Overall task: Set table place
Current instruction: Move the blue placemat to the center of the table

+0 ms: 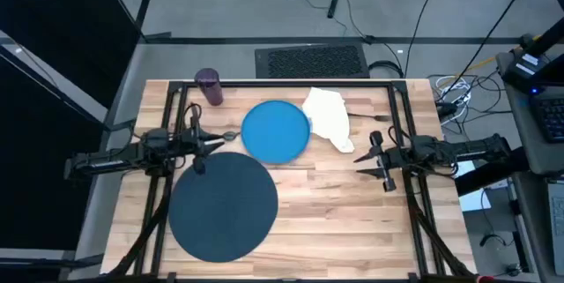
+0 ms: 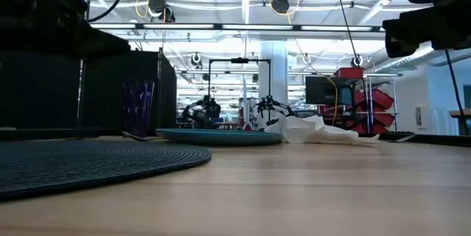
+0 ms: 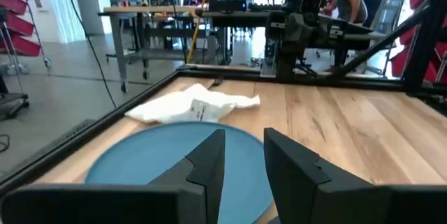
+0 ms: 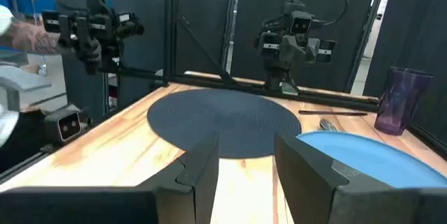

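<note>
Centrally, the blue plate (image 1: pixel 275 130) lay beside the white napkin (image 1: pixel 328 115). Left claw (image 1: pixel 231 136) spread near the plate. Right claw (image 1: pixel 359 159) spread, empty.

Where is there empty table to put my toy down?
The bare wood right of the round mat, below the right pincer, is widest. The far side is crowded: cup, blue plate and napkin sit close together, and the left pincer hangs beside the plate.
</note>
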